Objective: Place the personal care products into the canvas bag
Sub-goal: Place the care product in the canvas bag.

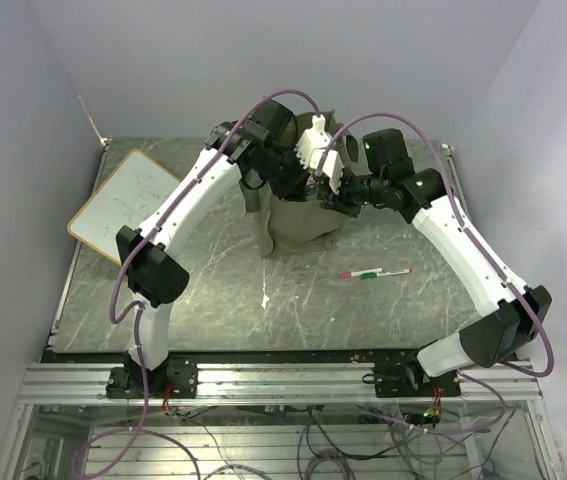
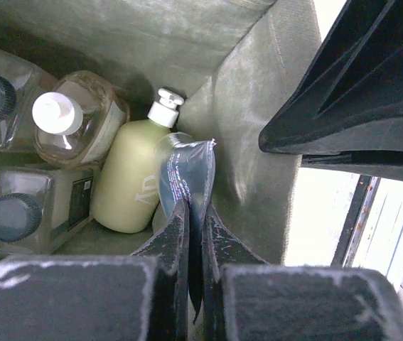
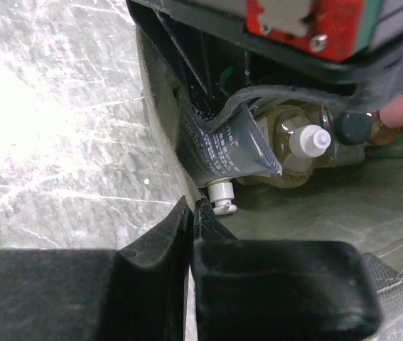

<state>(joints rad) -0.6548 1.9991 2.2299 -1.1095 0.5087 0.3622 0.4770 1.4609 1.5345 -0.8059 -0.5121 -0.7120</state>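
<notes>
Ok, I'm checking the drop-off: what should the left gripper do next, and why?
Probably open the left gripper: it holds the grey tube down inside the canvas bag, beside the yellow-green bottle lying there, so releasing should leave the tube in.

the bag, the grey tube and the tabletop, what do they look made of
The canvas bag: woven olive fabric, matte, softly creased, likely canvas. The grey tube: thin flexible plastic, probably; slight sheen, wrinkled and flattened at one end. The tabletop: grey stone look with white veins, marble or a printed laminate.

The grey tube hangs inside the olive canvas bag beside a yellow-green bottle.
</notes>
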